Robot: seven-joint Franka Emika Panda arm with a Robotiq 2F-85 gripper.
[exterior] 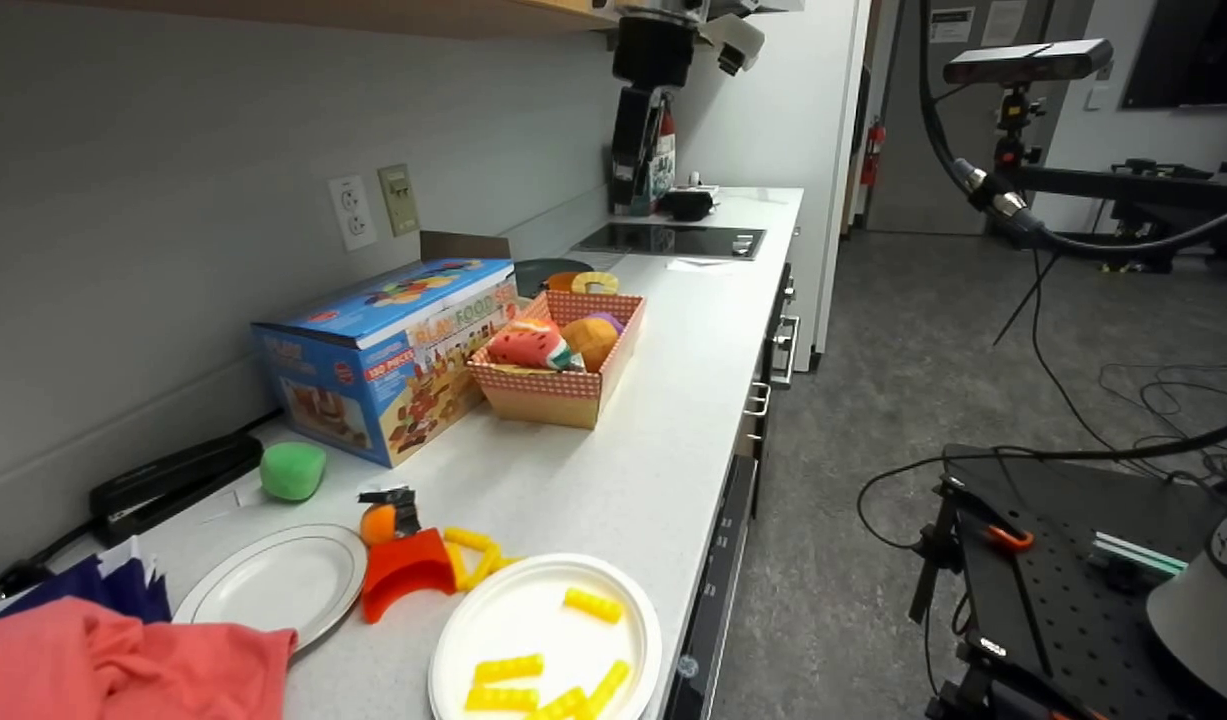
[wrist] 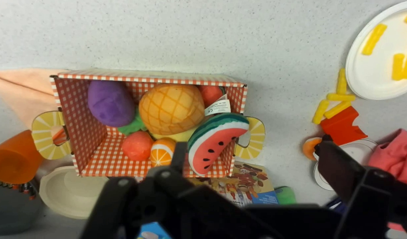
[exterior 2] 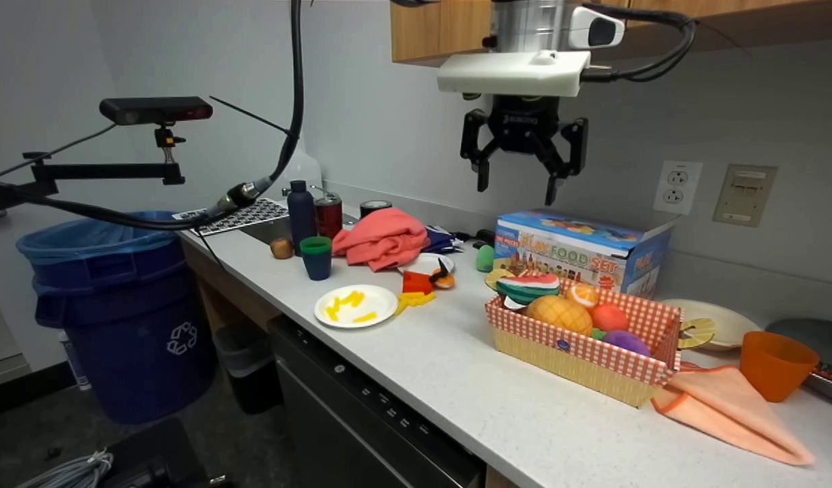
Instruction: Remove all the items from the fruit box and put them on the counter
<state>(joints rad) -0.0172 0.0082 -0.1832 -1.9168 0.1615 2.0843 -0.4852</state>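
- The counter [exterior 2: 456, 379] runs, in an exterior view, from the left middle of the frame down to the lower right.
- Right of centre there, the blue cardboard box [exterior 2: 578, 251] reads "PLAY FOOD SET" in capitals; "PIECES" is legible on a red label [exterior: 390, 364], its number too blurred to trust.
- The fruit box [wrist: 80, 113], red-and-white checked, stands on the counter just beside the blue cardboard box. In the wrist view it fills the left and centre, long axis level across the frame, yellow handles [wrist: 42, 136] pointing left and right. A dark emblem [exterior 2: 563, 345] on its side is too small to read.
- The gripper [exterior 2: 517, 184], upper part of the frame in an exterior view, points down well above the counter, fingers spread wide around bare air; "ROBOTIQ" shows on its black body.
- Inside the fruit box, in the wrist view, the pineapple piece [wrist: 171, 108] lies mid-box, longer from left to right.
- The watermelon wedge [wrist: 211, 142], at the right end, slants from lower left to upper right, rind toward the upper left.
- The purple piece [wrist: 110, 103], upper left corner, tilts from upper left to lower right.
- The orange slice [wrist: 162, 152] and red ball [wrist: 137, 146] sit side by side below.
- A white tag [wrist: 218, 108], upper right, bears a CE mark, upside down.
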